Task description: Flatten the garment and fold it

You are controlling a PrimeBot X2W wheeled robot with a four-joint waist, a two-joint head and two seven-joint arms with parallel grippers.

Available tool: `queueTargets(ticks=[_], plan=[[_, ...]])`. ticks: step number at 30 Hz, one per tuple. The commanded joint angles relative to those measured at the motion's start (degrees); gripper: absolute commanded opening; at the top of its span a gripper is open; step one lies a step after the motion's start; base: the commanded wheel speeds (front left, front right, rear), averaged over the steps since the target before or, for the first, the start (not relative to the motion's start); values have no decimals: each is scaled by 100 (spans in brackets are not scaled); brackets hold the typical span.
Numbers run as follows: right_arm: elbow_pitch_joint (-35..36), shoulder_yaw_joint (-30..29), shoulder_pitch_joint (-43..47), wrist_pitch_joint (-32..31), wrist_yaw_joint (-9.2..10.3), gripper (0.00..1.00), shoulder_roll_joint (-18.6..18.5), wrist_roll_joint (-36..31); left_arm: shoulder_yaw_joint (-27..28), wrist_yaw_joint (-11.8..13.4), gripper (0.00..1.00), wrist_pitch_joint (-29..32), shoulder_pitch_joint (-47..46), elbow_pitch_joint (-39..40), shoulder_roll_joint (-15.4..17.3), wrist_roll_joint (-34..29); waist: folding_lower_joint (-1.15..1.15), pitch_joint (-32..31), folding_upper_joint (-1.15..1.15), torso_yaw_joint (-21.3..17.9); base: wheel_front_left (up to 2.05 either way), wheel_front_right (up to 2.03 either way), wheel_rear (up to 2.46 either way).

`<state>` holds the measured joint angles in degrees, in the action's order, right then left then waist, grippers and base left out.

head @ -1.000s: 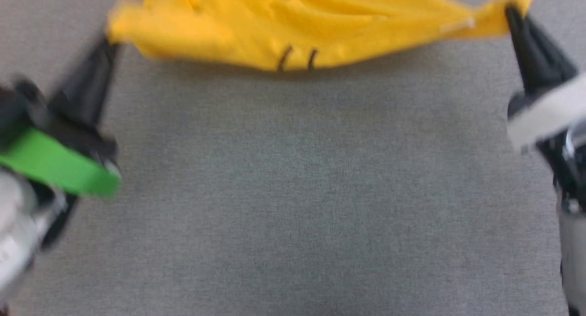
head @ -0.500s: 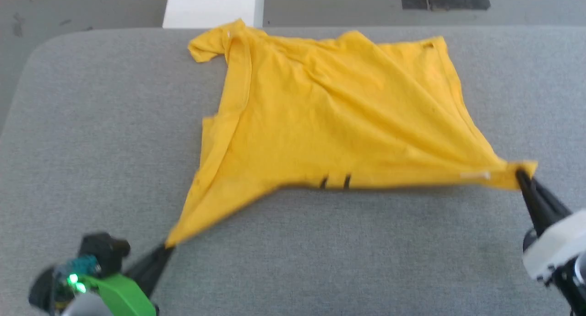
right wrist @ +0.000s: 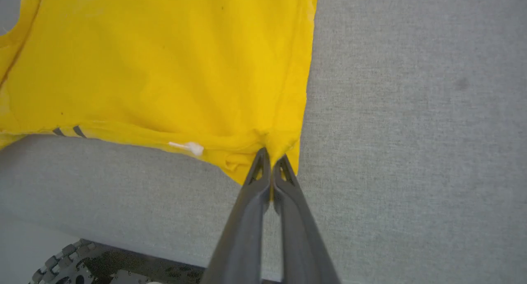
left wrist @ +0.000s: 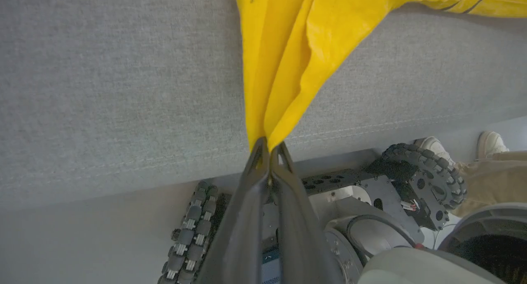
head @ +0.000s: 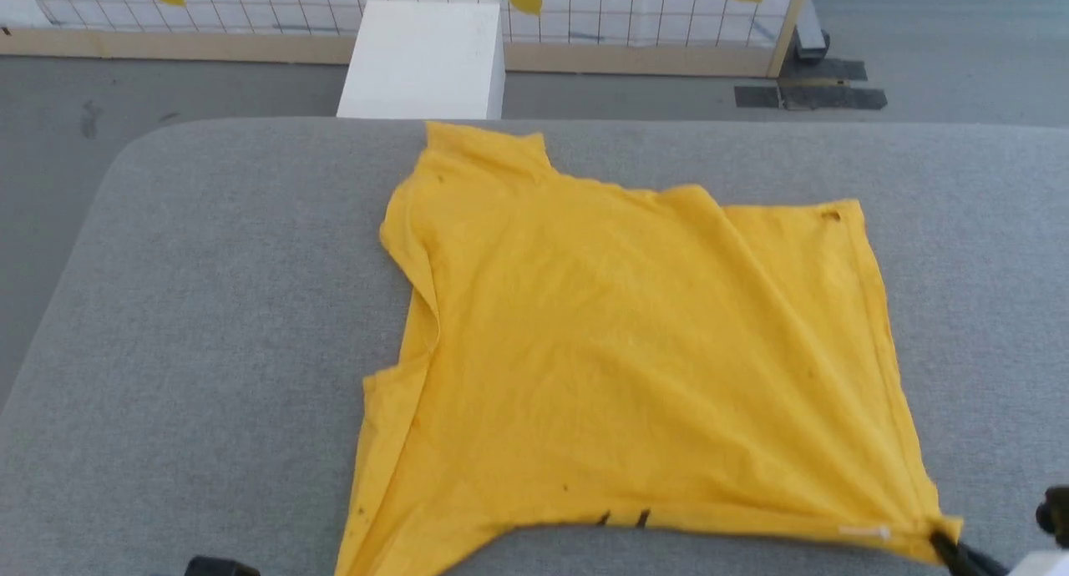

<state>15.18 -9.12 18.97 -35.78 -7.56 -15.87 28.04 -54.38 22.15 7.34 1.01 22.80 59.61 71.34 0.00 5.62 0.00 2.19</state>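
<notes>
Here: creased yellow garment (head: 635, 351) splayed over grey woven tabletop (head: 209, 309).

Bright, even, diffuse light, head view sharp, thin soft shadow under garment (head: 635, 351) hem at 6 o'clock, wrist views w/ bent edges, foreground slightly soft.

The bright yellow fabric T-shirt (head: 635, 351) lies spread on the grey fabric-covered table (head: 209, 309), a little right of its middle, reaching from near the back edge to the front edge. The left tool (left wrist: 269, 146) grips the shirt's near left corner at the table's front edge, and the right tool (right wrist: 271, 154) grips the near right corner over the table top. A white rectangular box (head: 426, 58) stands behind the table, beyond the shirt's far left corner.
</notes>
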Motion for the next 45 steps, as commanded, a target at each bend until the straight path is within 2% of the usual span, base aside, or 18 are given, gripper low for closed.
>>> queueTargets(ticks=[1, 9, 20, 26, 32, 39, 45], plan=[[-1, 58, 167, -77, 8, 0, -81, -75, -43, 84, 0, 91, 135, 29, 73, 74, 0, -141, 0, 0, 0, 0, 0], [-73, 97, 774, -462, 8, 0, -84, 0, -299, 303, 0, 447, 552, 208, 127, 455, 0, -340, 0, -47, 0, 0, 0], [224, -234, 1227, -774, 8, 0, 62, 70, -90, 509, 0, 151, 843, 461, 434, 700, 0, -386, 0, -42, 0, 0, 0], [391, -231, 922, -333, 8, 0, -1, -31, 175, 431, 0, -273, 487, 537, 447, 234, 0, -288, 0, -49, 0, 0, 0], [509, -142, 386, 201, 8, 0, -237, -183, 421, 351, 0, -647, -85, 492, 488, -517, 0, 42, 0, -75, 0, 0, 0], [432, -6, -490, 604, 8, 0, -516, -404, 633, -15, 0, -694, -990, 220, 489, -1297, 0, 606, 0, -121, 0, 0, 0], [214, 180, -1125, 763, 8, 0, -602, -542, 756, -367, 0, -911, -1697, -281, 178, -1828, 0, 1049, 0, -184, 0, 0, 0]])
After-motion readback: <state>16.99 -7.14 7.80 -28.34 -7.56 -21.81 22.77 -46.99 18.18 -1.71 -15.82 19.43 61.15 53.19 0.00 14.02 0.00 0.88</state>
